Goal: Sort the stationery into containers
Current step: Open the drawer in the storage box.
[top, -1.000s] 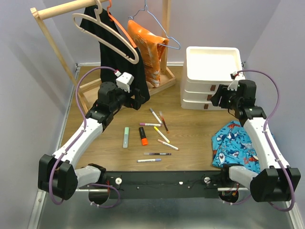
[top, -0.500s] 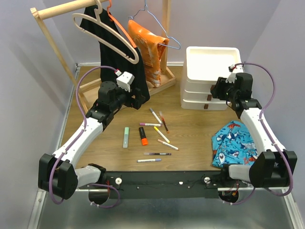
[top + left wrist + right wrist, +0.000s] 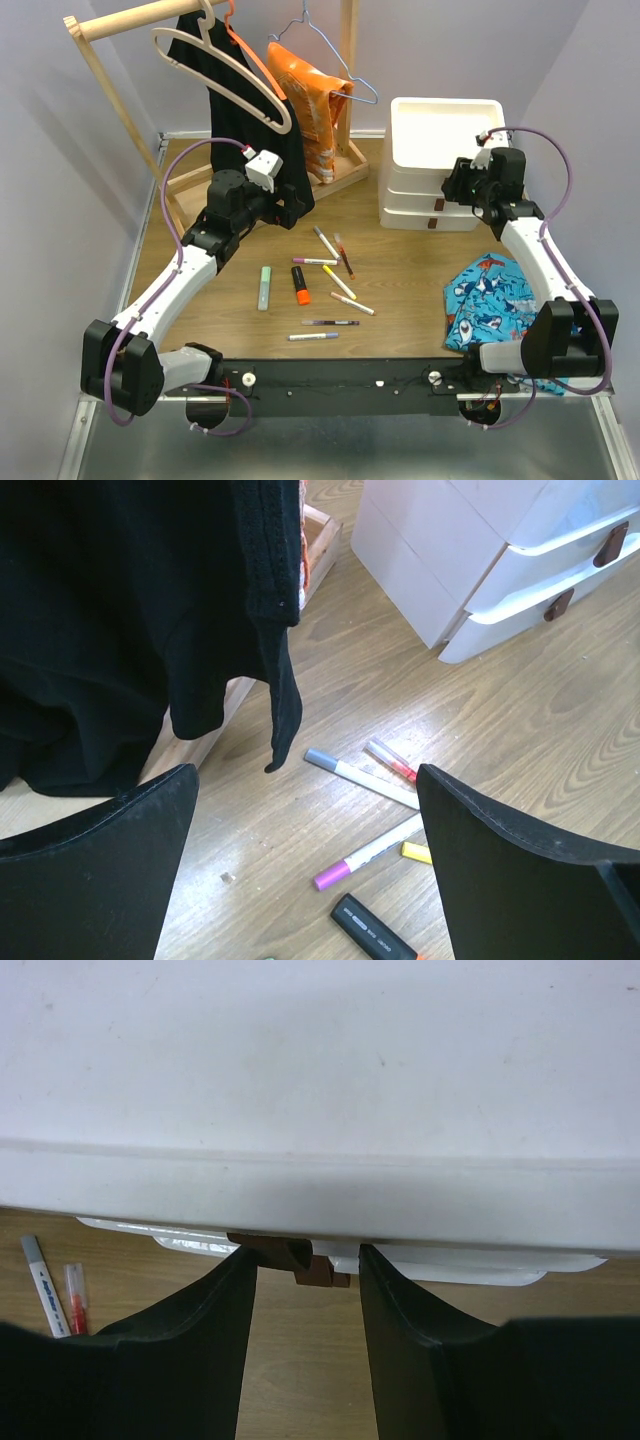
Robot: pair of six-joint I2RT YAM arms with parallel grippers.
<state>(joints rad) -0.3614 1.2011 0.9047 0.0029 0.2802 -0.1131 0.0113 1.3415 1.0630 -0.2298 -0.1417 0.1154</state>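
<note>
1. A brown wooden table top [image 3: 400, 290] carries everything.
2. A pale wooden clothes rack [image 3: 120, 20] stands along its far edge, with a black garment [image 3: 235, 100] hanging from it.
3. The white plastic three-tier drawer unit [image 3: 410, 195] sits in the far right corner.
4. A crumpled blue shark-print cloth [image 3: 495, 300] lies by the near right edge.
5. The right gripper [image 3: 307, 1255] is at the unit's front. Its jaws are partly open on either side of a small brown pull tab [image 3: 270, 1250], with a gap beside the tab.
6. The left gripper [image 3: 305, 775] hovers near the garment's hem with its jaws spread wide and nothing between them.
7. The stationery lies loose mid-table: a pale green highlighter [image 3: 264, 287], an orange highlighter [image 3: 299, 284] and thin white pens [image 3: 325, 242].
</note>
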